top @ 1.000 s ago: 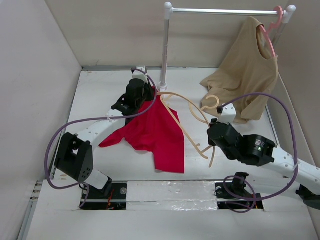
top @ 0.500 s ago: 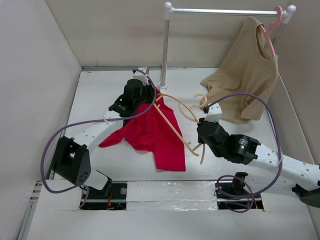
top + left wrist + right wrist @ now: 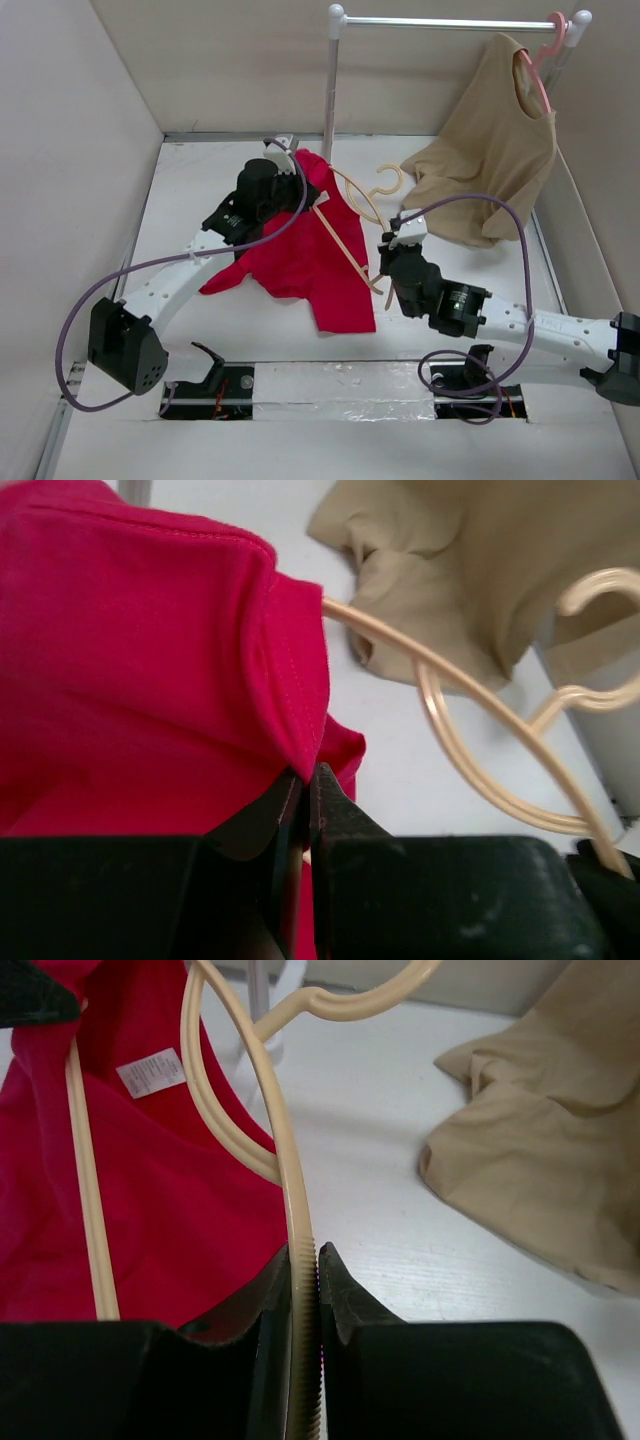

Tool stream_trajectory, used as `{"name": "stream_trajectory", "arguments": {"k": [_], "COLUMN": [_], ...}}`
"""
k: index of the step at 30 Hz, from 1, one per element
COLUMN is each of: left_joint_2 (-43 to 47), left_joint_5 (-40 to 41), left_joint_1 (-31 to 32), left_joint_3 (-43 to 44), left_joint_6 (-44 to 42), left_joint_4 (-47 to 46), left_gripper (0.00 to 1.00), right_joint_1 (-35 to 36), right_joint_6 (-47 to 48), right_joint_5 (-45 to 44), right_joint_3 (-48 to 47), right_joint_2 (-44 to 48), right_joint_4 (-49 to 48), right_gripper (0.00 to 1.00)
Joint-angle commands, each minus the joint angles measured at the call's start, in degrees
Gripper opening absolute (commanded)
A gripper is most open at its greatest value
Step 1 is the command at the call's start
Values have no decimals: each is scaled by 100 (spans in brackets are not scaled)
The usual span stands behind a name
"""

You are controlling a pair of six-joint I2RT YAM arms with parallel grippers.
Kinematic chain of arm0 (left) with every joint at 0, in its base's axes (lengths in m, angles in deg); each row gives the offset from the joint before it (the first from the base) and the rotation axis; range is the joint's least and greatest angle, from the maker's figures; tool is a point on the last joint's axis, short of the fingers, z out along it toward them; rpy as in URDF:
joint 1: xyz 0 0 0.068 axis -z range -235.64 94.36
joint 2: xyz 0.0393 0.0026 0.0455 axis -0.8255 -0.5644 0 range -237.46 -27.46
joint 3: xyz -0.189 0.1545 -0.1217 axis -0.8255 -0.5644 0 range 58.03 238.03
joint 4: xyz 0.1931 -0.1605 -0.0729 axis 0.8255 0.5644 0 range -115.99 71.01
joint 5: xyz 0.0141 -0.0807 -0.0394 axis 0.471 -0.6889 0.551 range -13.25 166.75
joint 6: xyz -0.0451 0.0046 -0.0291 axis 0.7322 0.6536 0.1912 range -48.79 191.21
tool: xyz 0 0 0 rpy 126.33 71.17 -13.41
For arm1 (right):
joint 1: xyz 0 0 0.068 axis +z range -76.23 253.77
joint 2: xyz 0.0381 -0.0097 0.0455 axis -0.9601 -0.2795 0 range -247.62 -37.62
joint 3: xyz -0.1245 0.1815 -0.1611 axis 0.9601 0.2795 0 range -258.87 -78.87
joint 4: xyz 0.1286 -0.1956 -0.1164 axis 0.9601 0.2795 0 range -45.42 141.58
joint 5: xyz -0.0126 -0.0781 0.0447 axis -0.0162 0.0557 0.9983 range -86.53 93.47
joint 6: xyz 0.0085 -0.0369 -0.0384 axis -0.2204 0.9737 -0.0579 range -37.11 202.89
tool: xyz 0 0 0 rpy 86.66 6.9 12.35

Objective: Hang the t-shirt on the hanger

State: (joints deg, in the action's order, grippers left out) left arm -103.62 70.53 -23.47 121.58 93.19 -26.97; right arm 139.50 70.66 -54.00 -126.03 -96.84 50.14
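Note:
The red t-shirt (image 3: 300, 255) lies crumpled on the table, its far edge lifted. My left gripper (image 3: 297, 182) is shut on that raised edge; the left wrist view shows the jaws (image 3: 307, 775) pinching red cloth (image 3: 150, 660). The beige hanger (image 3: 350, 240) lies slanted over the shirt with its hook (image 3: 385, 180) toward the far right. My right gripper (image 3: 386, 278) is shut on one hanger arm, seen gripped between the jaws (image 3: 303, 1255) in the right wrist view. The hanger (image 3: 285, 1160) crosses the red cloth (image 3: 160, 1210) near its white label (image 3: 150, 1070).
A white rack pole (image 3: 330, 90) with a metal rail (image 3: 450, 22) stands at the back. A tan shirt (image 3: 490, 160) hangs from a pink hanger (image 3: 545, 60) at the rail's right end and drapes onto the table. Walls close the left and right sides.
My right arm has carried the hanger left and toward the shirt. My left gripper has raised the shirt's edge farther back, and the hanger's left end now sits at the lifted cloth.

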Motion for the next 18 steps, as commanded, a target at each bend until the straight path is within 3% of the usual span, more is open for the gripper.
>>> {"name": "stream_trajectory", "arguments": {"k": [1, 5, 12, 16, 18], "left_joint_2": [365, 330, 400, 506, 558], "left_joint_5": [-703, -1179, -1715, -1787, -1690], "left_joint_1": [53, 53, 53, 53, 53], "left_joint_3": [403, 904, 1116, 1116, 1256], "left_joint_6": [245, 246, 123, 79, 17], "left_joint_4": [-61, 80, 606, 783, 1054], "left_gripper": [0, 0, 0, 0, 0], "right_joint_1": [-8, 53, 115, 167, 237], "right_joint_6": [1106, 862, 1793, 2750, 2831], "right_joint_5": [-178, 298, 824, 782, 328], "right_joint_3": [689, 620, 234, 5, -39], "right_joint_2": [271, -420, -1528, -2389, -2576], "right_joint_4": [-3194, -3438, -5230, -7326, -7822], "right_gripper": [0, 0, 0, 0, 0]}}
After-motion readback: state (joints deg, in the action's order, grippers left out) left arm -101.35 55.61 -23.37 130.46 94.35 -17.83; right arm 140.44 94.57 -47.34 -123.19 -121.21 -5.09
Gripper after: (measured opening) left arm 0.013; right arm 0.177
